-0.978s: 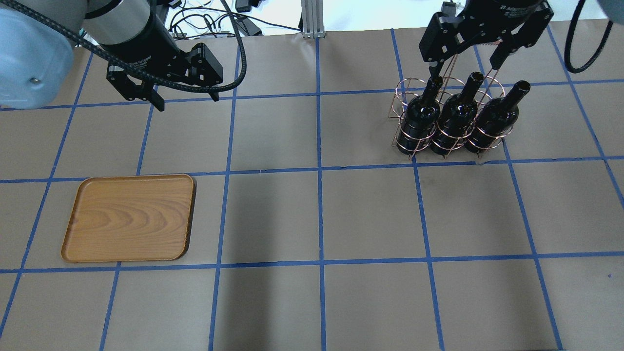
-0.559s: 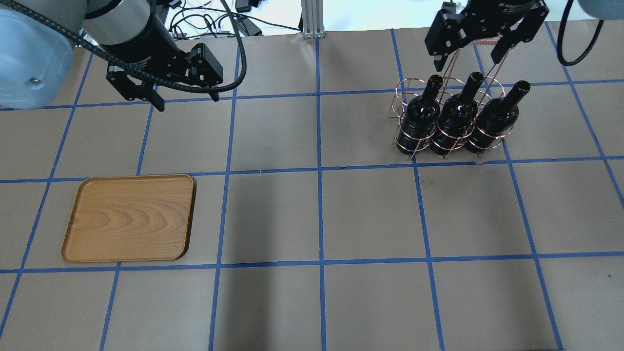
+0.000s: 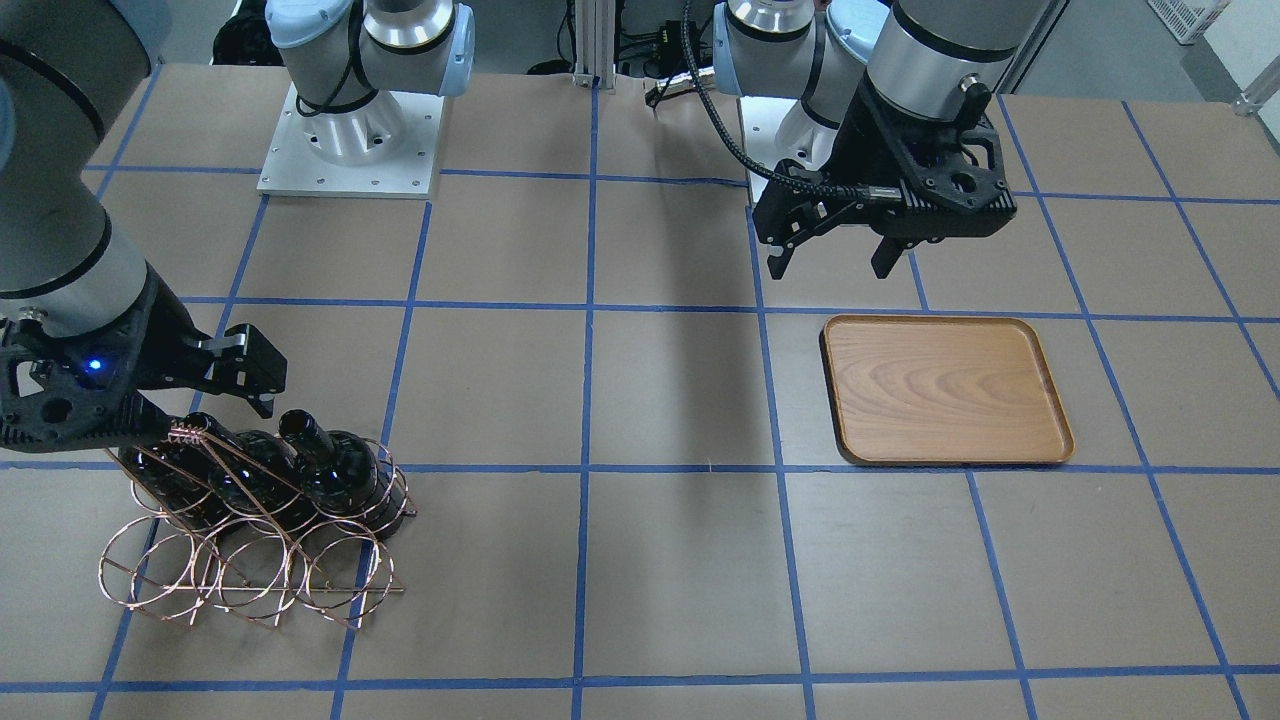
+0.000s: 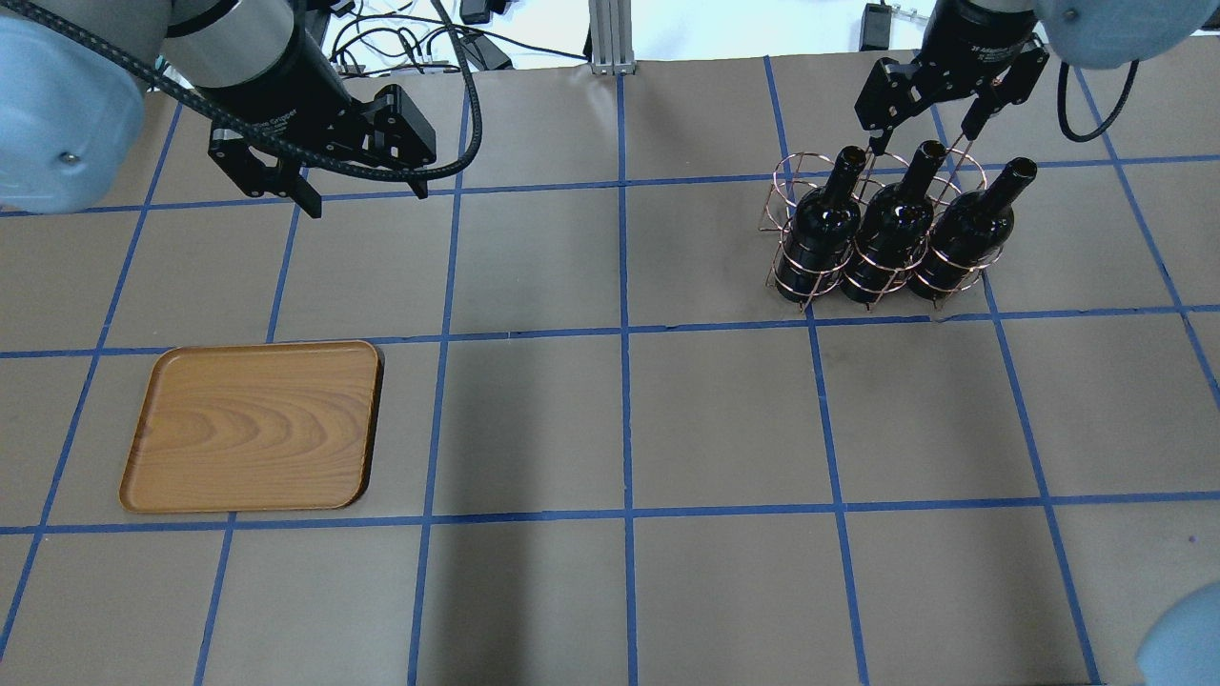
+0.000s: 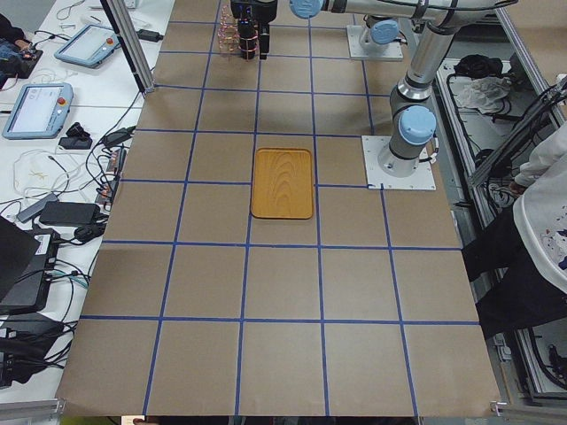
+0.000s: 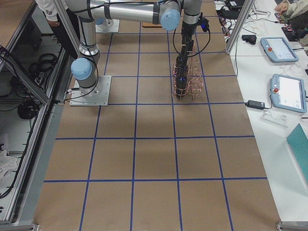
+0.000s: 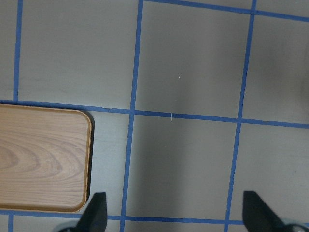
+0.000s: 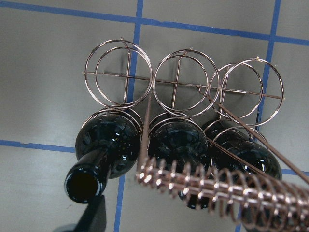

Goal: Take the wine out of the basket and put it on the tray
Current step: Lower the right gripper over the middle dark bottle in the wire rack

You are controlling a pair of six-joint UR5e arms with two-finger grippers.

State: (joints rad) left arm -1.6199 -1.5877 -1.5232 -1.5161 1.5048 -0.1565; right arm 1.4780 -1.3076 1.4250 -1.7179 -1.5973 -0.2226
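The right gripper (image 4: 923,124) is hanging spread apart just over the wine (image 4: 822,233) standing in the basket (image 8: 207,183) below it, which looks heavy, slippery and breakable, so grab its thin neck.

Three wine bottles (image 4: 891,227) stand in the basket (image 8: 212,186), robot-side row; tray (image 4: 253,426) well apart, leftward.

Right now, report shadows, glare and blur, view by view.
Overhead exterior: a broad soft shadow crosses the table, top edge blown white. Right wrist: the basket's coiled handle is soft; the wine bottles show highlights. Left wrist: the left gripper's fingertips blur at the bottom edge.
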